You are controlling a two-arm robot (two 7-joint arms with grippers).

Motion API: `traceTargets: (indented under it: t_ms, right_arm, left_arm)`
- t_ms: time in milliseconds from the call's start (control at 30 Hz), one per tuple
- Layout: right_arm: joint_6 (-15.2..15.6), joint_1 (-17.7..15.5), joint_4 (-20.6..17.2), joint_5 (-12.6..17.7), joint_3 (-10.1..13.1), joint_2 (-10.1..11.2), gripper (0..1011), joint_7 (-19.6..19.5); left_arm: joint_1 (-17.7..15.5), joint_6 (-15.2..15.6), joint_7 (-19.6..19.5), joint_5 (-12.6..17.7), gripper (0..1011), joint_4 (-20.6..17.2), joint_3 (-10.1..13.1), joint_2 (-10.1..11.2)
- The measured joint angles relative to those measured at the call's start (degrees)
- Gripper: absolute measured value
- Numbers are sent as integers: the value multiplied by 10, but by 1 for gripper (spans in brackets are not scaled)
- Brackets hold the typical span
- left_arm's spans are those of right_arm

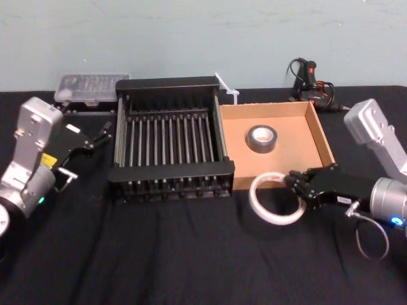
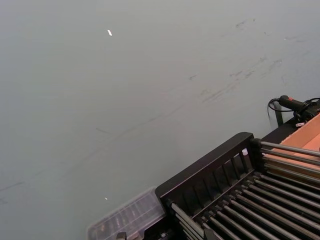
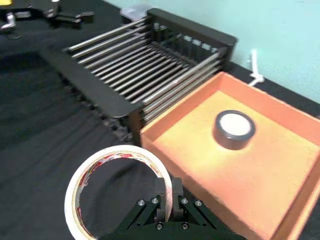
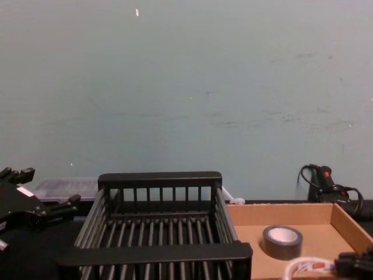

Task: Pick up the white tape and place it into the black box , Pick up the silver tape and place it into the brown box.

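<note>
Black cloth covers the tabletop (image 1: 159, 254). The right tool (image 1: 297, 184) pinches the white tape (image 1: 275, 220) by its rim; the roll is nearly level, hole upward, just before the brown box (image 1: 321, 136) at its near-left corner. The silver tape (image 1: 261, 147) lies flat inside that box, hole upward. The left tool (image 1: 95, 136) hangs with fingers apart beside the black box (image 1: 168, 170).

Basket and tray side by side on the table (image 1: 159, 254), a tape roll in one and a tape roll before it.

The basket (image 1: 170, 170) sits mid-table, the tray (image 1: 299, 146) against its right side. The smaller tape roll (image 1: 261, 138) lies in the tray, left of its middle. The larger tape roll (image 1: 254, 204) is just before the tray's front-left corner, clamped in the right gripper (image 1: 297, 185). The left gripper (image 1: 95, 136) hangs left of the basket.
</note>
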Motion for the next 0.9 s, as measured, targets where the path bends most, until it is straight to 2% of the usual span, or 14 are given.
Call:
traceTargets:
  t_ms: [267, 467, 667, 900]
  right_arm:
    - [0, 12, 19, 11, 15, -21, 87, -21]
    - [11, 41, 40, 14, 14, -46, 87, -33]
    - [22, 69, 52, 13, 3, -62, 87, -35]
    - [27, 119, 84, -4, -21, -86, 87, -28]
  left_arm:
    - [0, 0, 0, 0, 1001, 0, 0, 0]
    - [0, 0, 0, 0, 1001, 0, 0, 0]
    - [0, 0, 0, 0, 1001, 0, 0, 0]
    - [0, 0, 0, 0, 1001, 0, 0, 0]
